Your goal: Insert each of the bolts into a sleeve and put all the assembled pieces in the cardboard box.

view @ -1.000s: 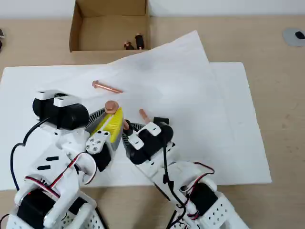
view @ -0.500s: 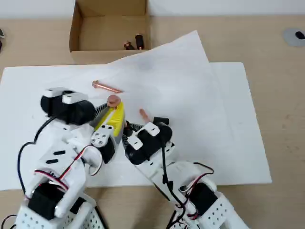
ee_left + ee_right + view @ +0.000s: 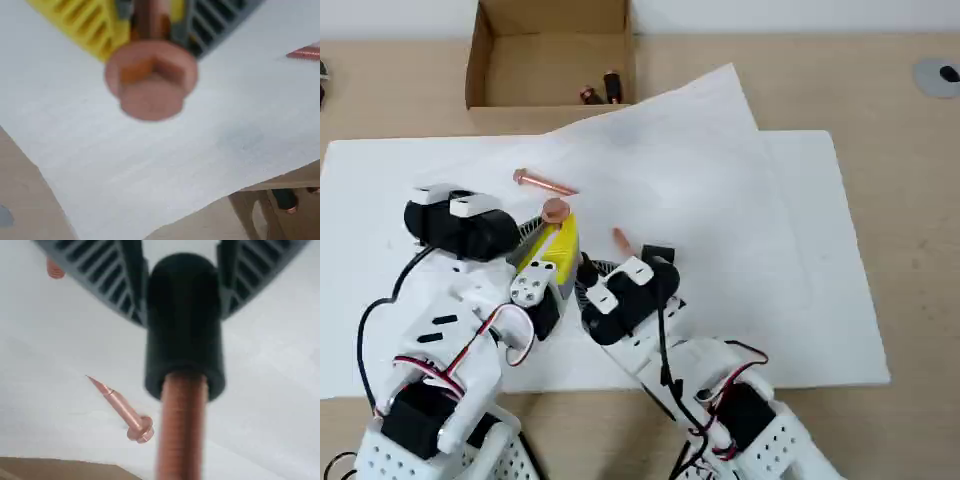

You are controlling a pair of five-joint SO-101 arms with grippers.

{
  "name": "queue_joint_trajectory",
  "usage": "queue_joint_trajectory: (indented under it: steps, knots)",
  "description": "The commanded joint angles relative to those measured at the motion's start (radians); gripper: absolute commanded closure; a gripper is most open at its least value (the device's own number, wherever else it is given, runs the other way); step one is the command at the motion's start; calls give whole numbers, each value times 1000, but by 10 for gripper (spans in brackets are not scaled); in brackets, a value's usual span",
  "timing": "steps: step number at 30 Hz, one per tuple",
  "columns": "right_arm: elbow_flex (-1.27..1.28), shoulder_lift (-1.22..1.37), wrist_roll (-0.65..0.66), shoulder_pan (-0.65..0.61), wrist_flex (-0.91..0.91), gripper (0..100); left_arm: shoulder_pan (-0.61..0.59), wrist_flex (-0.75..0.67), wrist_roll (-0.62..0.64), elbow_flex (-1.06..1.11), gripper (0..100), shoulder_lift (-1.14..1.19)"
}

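Observation:
My left gripper (image 3: 557, 228), with one yellow finger (image 3: 85, 22), is shut on a copper bolt (image 3: 556, 211) whose flanged head (image 3: 151, 80) points toward the far side of the table. My right gripper (image 3: 586, 270) is shut on a black sleeve (image 3: 184, 325). The bolt's threaded shaft (image 3: 181, 430) runs into the sleeve's open end. A loose bolt (image 3: 545, 183) lies on the white paper just beyond both grippers and appears as the loose bolt (image 3: 122, 410) in the right wrist view. Another copper bolt (image 3: 620, 238) lies just right of them.
The cardboard box (image 3: 480, 60) stands at the far edge, with two assembled pieces (image 3: 602, 90) in its front right corner. White paper sheets (image 3: 740, 220) cover the table's middle. A grey disc (image 3: 937, 75) sits at the far right.
The left arm moved a little away from the near edge, carrying the bolt head farther up the table. The right arm has hardly moved.

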Motion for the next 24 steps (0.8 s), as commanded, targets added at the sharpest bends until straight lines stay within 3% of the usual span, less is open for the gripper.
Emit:
queue_joint_trajectory:
  steps: [1, 11, 16, 24]
  knots:
    - [-61, -12, 3, -5, -23, 989, -15, -3, -9, -5, 992, 1]
    - [-59, -12, 3, -5, -23, 989, 0, 2, -3, 9, 988, -1]
    - [-59, -12, 6, -4, -23, 989, -6, 107, 137, -21, 848, -2]
    - [-58, -10, 6, -4, -23, 989, -6, 153, 147, -48, 840, -2]
